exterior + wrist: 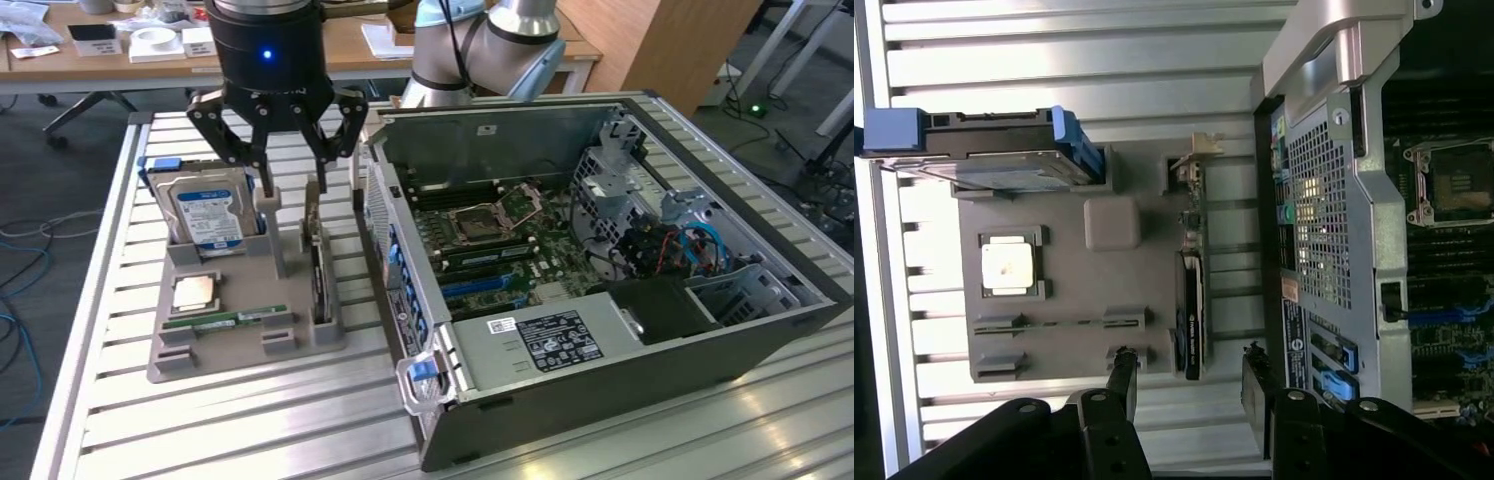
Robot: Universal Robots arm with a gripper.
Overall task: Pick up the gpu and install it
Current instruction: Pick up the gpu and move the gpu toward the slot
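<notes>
hovering over the grey tray (240, 350) (1069, 290), the tool (296, 185) (1189, 365) has its black fingers spread wide and grips nothing. the gpu (318, 262) (1191, 315) stands on edge in the slot along the tray's side nearest the computer case (601, 340) (1334, 200), directly under the gap between the fingers and not touched by them. its black cooler carries a small mark that cannot be read. at the tray's far end a hard drive (207, 215) (984, 150) stands upright in blue rails, and the print on its blue-and-white label is too small to read. a grey post (271, 240) (1112, 222) rises from the tray between the drive and the gpu. flat in the tray's middle lies a square silver processor (196, 291) (1007, 267), and a narrow green memory stick (227, 321) (1054, 323) lies in the next slot toward the near end. the case lies open just beside the tray, showing its green motherboard (494, 240) and blue cables (701, 240). a black-and-white sticker (547, 338) on the case's inner cover has writing that cannot be made out. tray and case both rest on a slatted metal surface (200, 430).
</notes>
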